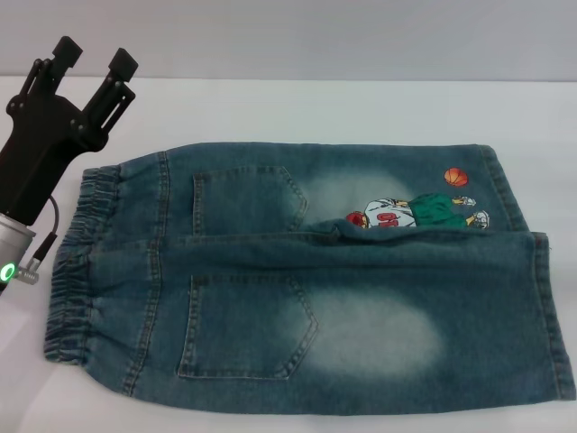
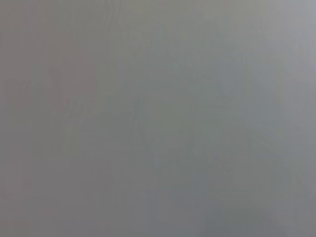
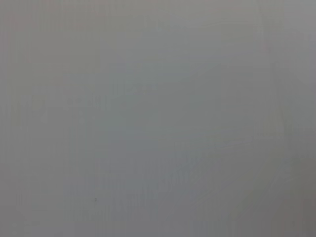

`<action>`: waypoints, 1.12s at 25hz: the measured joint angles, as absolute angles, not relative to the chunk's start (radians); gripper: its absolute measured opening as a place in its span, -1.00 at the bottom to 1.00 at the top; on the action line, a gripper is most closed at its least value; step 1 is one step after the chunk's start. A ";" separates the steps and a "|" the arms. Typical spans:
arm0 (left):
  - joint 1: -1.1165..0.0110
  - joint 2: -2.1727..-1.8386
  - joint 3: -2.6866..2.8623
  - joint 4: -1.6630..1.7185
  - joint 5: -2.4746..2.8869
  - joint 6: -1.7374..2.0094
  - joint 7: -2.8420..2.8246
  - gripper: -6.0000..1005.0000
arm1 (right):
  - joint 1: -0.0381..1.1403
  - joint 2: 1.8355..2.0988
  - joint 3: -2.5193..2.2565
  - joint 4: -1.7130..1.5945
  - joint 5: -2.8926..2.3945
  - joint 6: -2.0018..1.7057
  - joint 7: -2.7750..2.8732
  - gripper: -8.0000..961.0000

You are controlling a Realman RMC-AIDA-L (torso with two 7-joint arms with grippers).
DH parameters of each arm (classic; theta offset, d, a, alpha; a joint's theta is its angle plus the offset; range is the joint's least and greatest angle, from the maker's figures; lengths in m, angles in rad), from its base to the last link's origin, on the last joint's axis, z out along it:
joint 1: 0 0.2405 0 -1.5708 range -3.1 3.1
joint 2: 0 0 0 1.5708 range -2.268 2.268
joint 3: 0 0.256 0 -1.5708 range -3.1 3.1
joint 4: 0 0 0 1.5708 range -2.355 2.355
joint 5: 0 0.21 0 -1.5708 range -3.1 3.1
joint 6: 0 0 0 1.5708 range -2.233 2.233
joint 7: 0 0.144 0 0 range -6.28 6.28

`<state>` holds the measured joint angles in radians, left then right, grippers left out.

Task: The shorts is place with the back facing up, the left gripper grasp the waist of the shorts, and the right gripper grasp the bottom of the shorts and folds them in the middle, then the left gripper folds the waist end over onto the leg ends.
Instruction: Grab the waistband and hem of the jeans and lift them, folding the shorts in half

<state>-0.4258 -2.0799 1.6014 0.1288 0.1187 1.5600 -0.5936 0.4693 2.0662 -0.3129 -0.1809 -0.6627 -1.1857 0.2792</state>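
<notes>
Blue denim shorts lie flat on the white table, back pockets up. The elastic waist is at the left and the leg ends at the right. A cartoon print shows on the far leg. My left gripper hangs at the far left, raised above the table beyond the waist's far corner, its two black fingers spread apart and empty. The right gripper is out of the head view. Both wrist views show only plain grey surface.
Bare white table runs along the far side behind the shorts and in a narrow strip at the near edge. The left arm's silver wrist with a green light sits beside the waist.
</notes>
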 joint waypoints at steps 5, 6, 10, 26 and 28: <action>-0.427 -2.080 1.601 0.129 0.114 1.558 -0.594 0.62 | 0.469 2.066 -0.313 -0.181 -0.663 -1.186 0.279 0.21; -0.427 -2.080 1.601 0.129 0.114 1.558 -0.594 0.62 | 0.469 2.066 -0.313 -0.181 -0.663 -1.186 0.279 0.21; -0.428 -2.080 1.596 0.129 0.114 1.557 -0.594 0.62 | 0.469 2.066 -0.313 -0.181 -0.663 -1.186 0.279 0.21; -0.433 -2.080 1.589 0.136 0.097 1.531 -0.594 0.62 | 0.469 2.066 -0.313 -0.181 -0.663 -1.186 0.279 0.21; -0.433 -2.080 1.590 0.137 0.087 1.530 -0.594 0.62 | 0.469 2.066 -0.313 -0.181 -0.663 -1.186 0.279 0.21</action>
